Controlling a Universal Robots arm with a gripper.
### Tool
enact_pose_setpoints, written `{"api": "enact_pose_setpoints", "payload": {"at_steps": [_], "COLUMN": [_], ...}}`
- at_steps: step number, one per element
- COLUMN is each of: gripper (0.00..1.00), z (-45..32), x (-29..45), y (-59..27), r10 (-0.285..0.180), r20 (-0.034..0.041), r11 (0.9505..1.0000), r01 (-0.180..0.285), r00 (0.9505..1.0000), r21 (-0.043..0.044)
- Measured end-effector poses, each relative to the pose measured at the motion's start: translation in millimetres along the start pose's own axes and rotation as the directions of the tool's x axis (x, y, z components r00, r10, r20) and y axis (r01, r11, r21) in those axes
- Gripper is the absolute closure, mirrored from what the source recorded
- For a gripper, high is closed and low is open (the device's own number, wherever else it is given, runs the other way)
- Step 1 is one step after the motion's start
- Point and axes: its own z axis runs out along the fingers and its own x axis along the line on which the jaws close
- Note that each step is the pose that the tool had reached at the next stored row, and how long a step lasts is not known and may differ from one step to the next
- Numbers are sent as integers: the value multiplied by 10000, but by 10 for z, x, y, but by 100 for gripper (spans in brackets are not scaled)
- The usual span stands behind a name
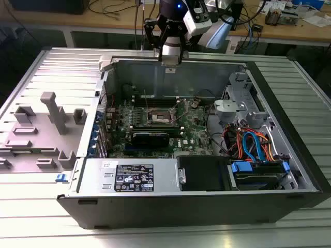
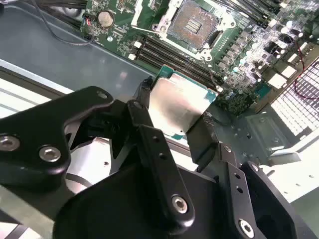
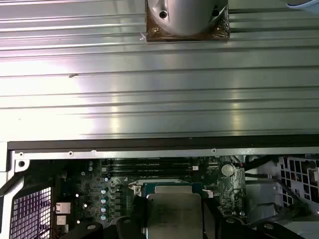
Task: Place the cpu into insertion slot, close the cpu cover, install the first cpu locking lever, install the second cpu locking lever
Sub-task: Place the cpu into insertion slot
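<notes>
The end effector (image 2: 175,110) held the cpu (image 2: 182,99) between its two black fingers (image 2: 201,137). The cpu was a flat, shiny grey square with a green edge. It hung in the air above the green board (image 2: 249,50), not touching the slot (image 2: 192,22), a dark square with a silver rim. The open black case (image 1: 181,212) sat on a ribbed metal surface (image 1: 155,238). A black-and-white label (image 1: 133,178) was stuck on a grey box (image 1: 165,178) inside.
</notes>
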Motion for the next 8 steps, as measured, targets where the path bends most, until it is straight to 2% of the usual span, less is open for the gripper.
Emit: {"api": "enact_pose_setpoints", "payload": {"at_steps": [3, 8], "gripper": [46, 46], "z": [1, -6], "x": [0, -1], "y": [-2, -66], "r10": [1, 1], "r20": [1, 0], "r11": [10000, 10000], "r01": [-1, -1], "r00": [10000, 10000], "r21": [-3, -1]}}
